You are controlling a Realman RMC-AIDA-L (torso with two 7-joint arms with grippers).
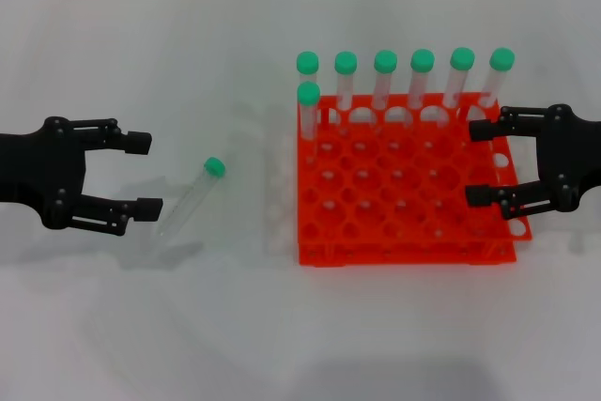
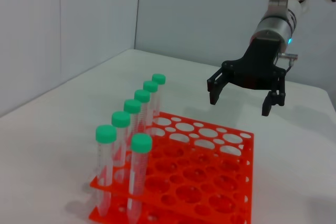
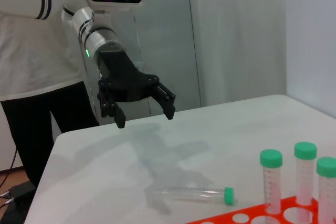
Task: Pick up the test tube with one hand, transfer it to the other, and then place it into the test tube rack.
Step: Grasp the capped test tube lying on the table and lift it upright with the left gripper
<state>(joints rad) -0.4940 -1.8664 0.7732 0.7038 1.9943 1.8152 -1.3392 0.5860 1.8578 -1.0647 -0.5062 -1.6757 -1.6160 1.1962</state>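
Note:
A clear test tube (image 1: pixel 191 196) with a green cap lies flat on the white table, left of the orange-red rack (image 1: pixel 406 223); it also shows in the right wrist view (image 3: pixel 194 194). My left gripper (image 1: pixel 143 173) is open and empty, hovering just left of the tube; the right wrist view shows it (image 3: pixel 144 113) above the table with a green ring. My right gripper (image 1: pixel 482 162) is open and empty over the rack's right edge; the left wrist view shows it (image 2: pixel 245 97) with a blue light. Several capped tubes (image 1: pixel 384 82) stand in the rack's far row.
The rack (image 2: pixel 210 182) holds one more capped tube (image 1: pixel 308 110) at its far left, in the second row. A person in a white shirt (image 3: pixel 37 51) stands beyond the table's left end. A grey wall runs along the table's back edge.

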